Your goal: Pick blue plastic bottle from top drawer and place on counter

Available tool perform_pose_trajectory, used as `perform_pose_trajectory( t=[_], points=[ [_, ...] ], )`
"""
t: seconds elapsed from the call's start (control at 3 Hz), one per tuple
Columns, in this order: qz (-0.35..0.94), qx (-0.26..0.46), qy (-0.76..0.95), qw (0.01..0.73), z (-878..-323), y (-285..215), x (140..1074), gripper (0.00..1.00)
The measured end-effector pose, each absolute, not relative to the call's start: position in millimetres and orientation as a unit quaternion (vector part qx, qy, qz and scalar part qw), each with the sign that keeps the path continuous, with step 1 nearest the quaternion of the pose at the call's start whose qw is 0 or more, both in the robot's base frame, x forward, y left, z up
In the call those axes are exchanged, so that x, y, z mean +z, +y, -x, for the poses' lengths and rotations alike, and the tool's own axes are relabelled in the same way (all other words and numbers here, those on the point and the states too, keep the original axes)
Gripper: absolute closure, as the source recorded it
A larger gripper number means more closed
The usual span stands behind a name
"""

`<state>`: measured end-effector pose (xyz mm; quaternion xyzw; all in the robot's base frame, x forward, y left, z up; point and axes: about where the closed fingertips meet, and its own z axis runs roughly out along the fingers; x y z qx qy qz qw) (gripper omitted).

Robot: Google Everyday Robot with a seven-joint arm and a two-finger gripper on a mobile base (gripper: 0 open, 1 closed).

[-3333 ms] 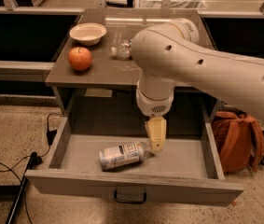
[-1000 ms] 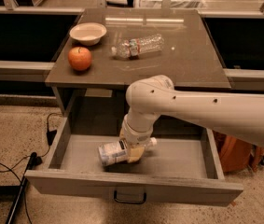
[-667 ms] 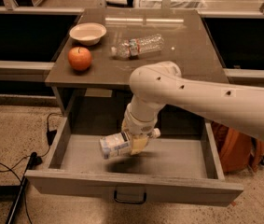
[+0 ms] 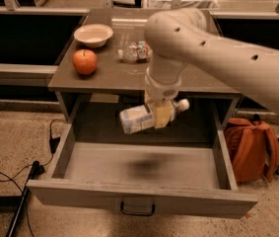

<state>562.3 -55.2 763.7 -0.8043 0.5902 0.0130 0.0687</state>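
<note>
My gripper (image 4: 161,114) is shut on the blue plastic bottle (image 4: 139,118), which has a pale label and a white cap pointing right. It hangs on its side in the air above the open top drawer (image 4: 104,163), just in front of the counter's front edge. The drawer floor shows only the bottle's shadow. The counter (image 4: 114,75) lies behind and slightly above the bottle. My white arm comes in from the right and covers the counter's right half.
On the counter stand a red apple (image 4: 85,61) at the front left, a white bowl (image 4: 93,34) behind it and a slim clear bottle (image 4: 134,52) lying mid-counter. An orange backpack (image 4: 250,149) sits on the floor right of the drawer. Cables run on the floor at left.
The gripper closed on the bottle lying in the drawer and lifted it up to about the height of the counter's front edge. The drawer now holds nothing.
</note>
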Motion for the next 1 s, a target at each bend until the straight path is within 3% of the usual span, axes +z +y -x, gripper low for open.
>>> perform_pose_trajectory(
  t=[0.33,1.0],
  points=[
    [0.775,0.018,0.631,0.040,-593,-112,785,1.00],
    [0.743,0.025,0.665,0.075,-614,-148,809,1.00]
  ],
)
